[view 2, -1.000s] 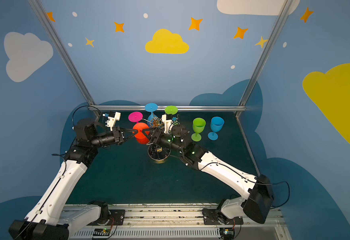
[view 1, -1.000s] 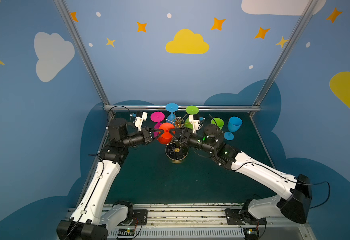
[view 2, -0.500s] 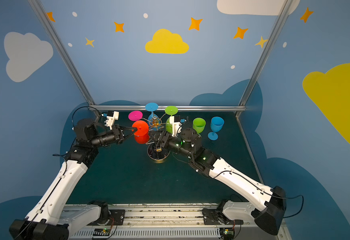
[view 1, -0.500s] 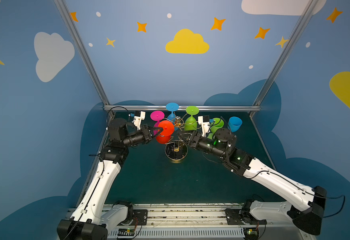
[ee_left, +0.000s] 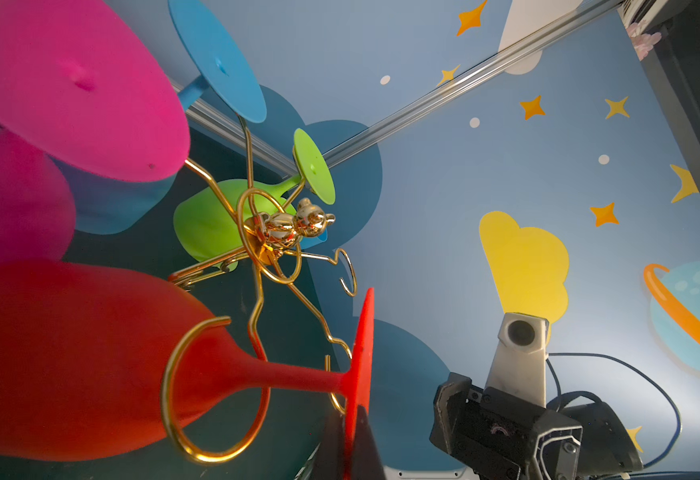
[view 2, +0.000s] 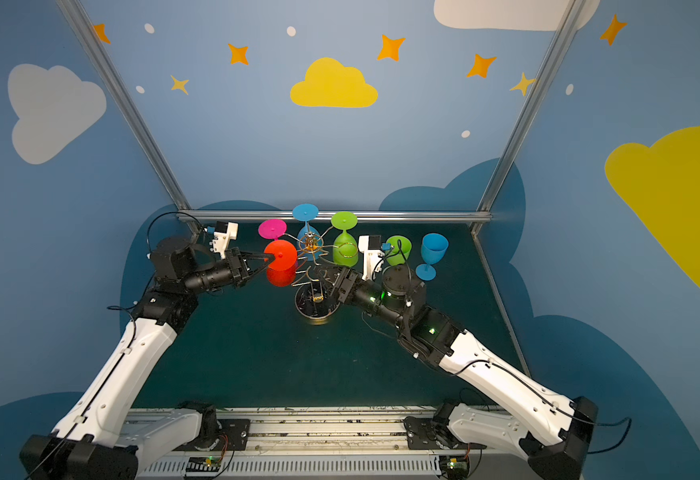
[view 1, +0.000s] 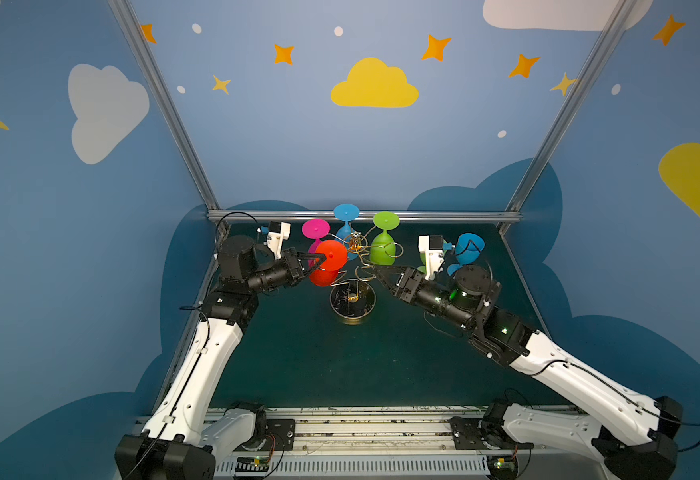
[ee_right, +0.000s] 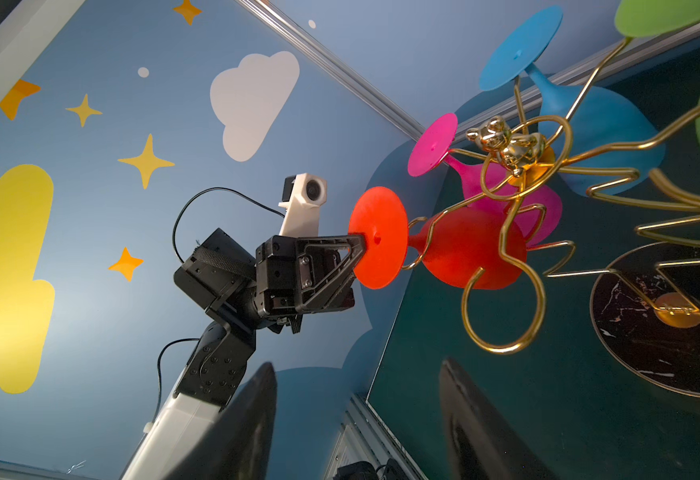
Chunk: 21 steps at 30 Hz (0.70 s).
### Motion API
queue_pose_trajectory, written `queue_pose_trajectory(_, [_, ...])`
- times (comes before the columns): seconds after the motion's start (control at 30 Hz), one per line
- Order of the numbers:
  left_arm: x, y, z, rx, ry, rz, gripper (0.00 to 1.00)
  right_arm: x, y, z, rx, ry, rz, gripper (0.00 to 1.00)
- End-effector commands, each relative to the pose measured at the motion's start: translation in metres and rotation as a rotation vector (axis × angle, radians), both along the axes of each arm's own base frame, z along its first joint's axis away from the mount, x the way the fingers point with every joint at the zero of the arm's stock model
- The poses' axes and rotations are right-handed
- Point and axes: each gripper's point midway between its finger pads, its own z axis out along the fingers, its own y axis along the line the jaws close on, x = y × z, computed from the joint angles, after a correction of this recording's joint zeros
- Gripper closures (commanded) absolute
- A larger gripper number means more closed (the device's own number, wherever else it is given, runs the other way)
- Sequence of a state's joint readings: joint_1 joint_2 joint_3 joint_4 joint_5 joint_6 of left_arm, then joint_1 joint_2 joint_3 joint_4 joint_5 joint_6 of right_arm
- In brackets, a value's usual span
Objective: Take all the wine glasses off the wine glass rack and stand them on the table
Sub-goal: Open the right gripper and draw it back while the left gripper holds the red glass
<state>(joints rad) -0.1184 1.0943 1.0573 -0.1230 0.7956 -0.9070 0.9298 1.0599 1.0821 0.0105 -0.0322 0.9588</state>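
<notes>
The gold wire wine glass rack (view 1: 352, 301) (view 2: 317, 305) stands mid-table on its round dark base (ee_right: 664, 332). A red wine glass (view 1: 331, 254) (view 2: 280, 254) (ee_left: 90, 353) (ee_right: 464, 249) hangs upside down, tilted, its stem still inside a wire loop. My left gripper (view 1: 321, 259) (view 2: 271, 259) (ee_left: 354, 419) (ee_right: 362, 245) is shut on the rim of the red glass's foot. The right gripper (view 1: 377, 272) (view 2: 323, 274) (ee_right: 356, 365) is open and empty, just right of the rack's post, below the wire arms.
Pink (view 1: 315, 228), blue (view 1: 346, 212) and green (view 1: 385, 249) glasses hang on the rack's far arms. A green glass (view 2: 398, 249) and a blue glass (view 1: 469, 249) stand upright on the green mat at the back right, behind the right wrist. Walls close in the back and sides.
The right arm has drawn back to the right from the rack and its jaws have spread wider. The left gripper keeps its hold on the red foot.
</notes>
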Motion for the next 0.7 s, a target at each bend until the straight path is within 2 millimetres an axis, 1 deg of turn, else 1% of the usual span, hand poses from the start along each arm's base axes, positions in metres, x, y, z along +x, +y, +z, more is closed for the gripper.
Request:
queue_pose_trajectory(0.0, [0.005,0.003,-0.015,0.038,0.043,0.032,0.97,0.001,-0.010,0.000,-0.018,-0.024,-0.033,0.38])
queue_pose_trajectory(0.1, [0.007,0.003,-0.017,0.027,0.047,0.033,0.97,0.000,-0.014,0.001,-0.018,-0.029,-0.039,0.38])
queue_pose_trajectory(0.23, [0.010,0.002,-0.014,0.025,0.043,0.037,0.97,0.000,-0.019,0.003,-0.019,-0.038,-0.050,0.38])
queue_pose_trajectory(0.33, [0.012,0.002,-0.015,0.045,0.046,0.044,0.97,-0.002,-0.024,0.004,-0.027,-0.045,-0.060,0.37])
queue_pose_trajectory(0.5, [0.009,0.005,-0.015,0.096,0.041,0.065,0.97,-0.002,-0.033,0.003,-0.050,-0.061,-0.088,0.37])
queue_pose_trajectory(0.67, [0.005,0.008,-0.013,0.132,0.038,0.081,0.97,-0.002,-0.048,0.003,-0.077,-0.089,-0.130,0.37])
